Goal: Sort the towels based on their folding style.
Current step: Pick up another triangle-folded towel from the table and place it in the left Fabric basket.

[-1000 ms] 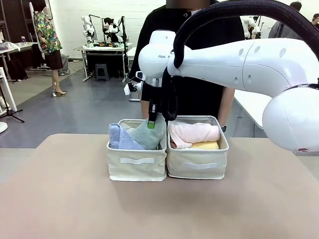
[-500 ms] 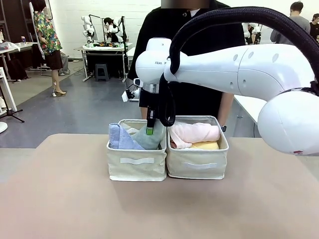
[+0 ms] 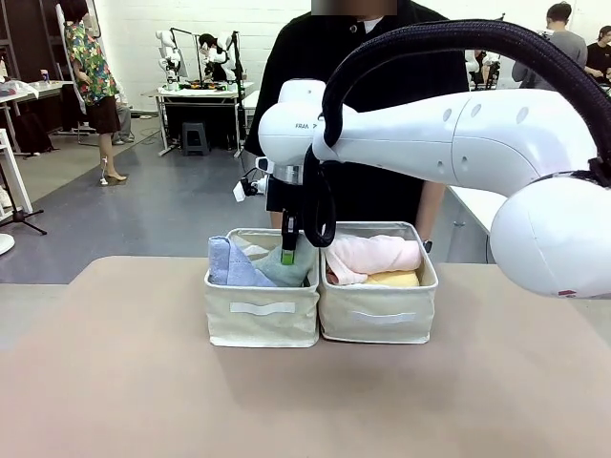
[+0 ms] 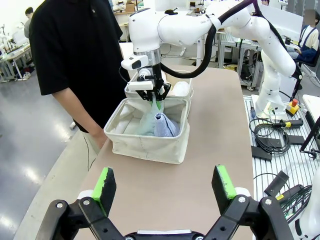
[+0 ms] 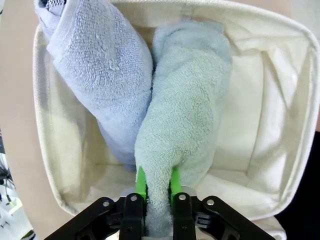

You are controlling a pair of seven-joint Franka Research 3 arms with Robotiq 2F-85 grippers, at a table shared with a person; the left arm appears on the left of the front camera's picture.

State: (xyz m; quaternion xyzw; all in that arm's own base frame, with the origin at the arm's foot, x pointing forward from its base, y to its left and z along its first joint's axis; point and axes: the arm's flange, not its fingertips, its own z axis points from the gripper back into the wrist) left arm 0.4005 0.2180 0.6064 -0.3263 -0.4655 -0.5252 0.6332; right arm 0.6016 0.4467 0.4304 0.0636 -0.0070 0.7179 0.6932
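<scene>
Right wrist view shows the right end effector [image 5: 154, 187] pinched shut on the narrow end of the grey-green towel [image 5: 187, 120], whose body lies down inside the left basket [image 5: 280, 115], pressed side by side against the lavender-blue towel [image 5: 105, 75]. From the front view, the right arm reaches across the middle and hangs its end effector [image 3: 287, 250] over that left basket [image 3: 262, 320], with the grey-green towel [image 3: 279, 268] resting below the rim beside the lavender-blue one [image 3: 226, 265]. In the right basket [image 3: 378, 320], just beside it, lie the pink towel [image 3: 372, 256] and, under it, the yellow towel [image 3: 396, 279]; other rolls, if any, are hidden beneath.

The step in hand looks like placing the second cone-folded towel with its match. The towel appears nearly seated, and its gripped tip sits below the rim. The next move likely calls for spreading the fingers to release the tip, then lifting straight up so the pads do not drag the terry back out or snag the soft basket wall.

Left wrist view shows the left end effector [image 4: 165, 185] spread wide and holding nothing, hovering over the bare surface [image 4: 210, 145] well apart from the baskets. A person [image 3: 353, 114] stands at the far side of the baskets.
</scene>
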